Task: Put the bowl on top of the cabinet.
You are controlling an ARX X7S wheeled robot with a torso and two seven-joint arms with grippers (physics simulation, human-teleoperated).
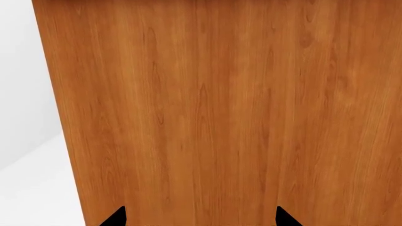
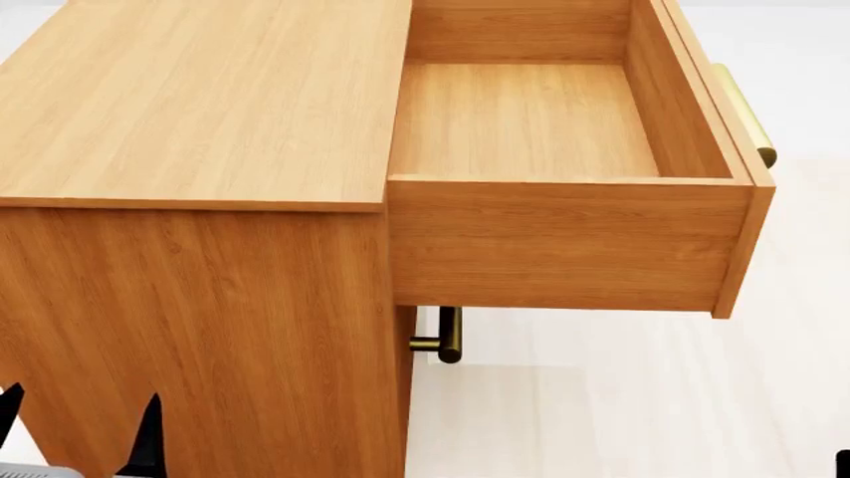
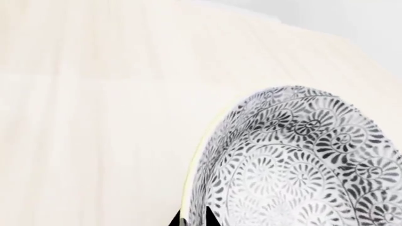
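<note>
step: carry, judged | right claw (image 3: 193,220) narrowed on bowl (image 3: 301,165) rim | left claw (image 1: 197,217) wide, empty | next: lift bowl over cabinet (image 2: 199,110) top, upper left of head frame

Left hand (image 1: 197,217) fingertips apart, facing cabinet (image 1: 220,108) wood-grain panel.

From my seat I see a pale cream plank floor (image 2: 624,418) running beside and in front of the cabinet (image 2: 199,100), whose drawer (image 2: 531,119) stands pulled open. Beyond the cabinet's side a plain white wall (image 1: 22,70) rises. The light is flat and even.
</note>
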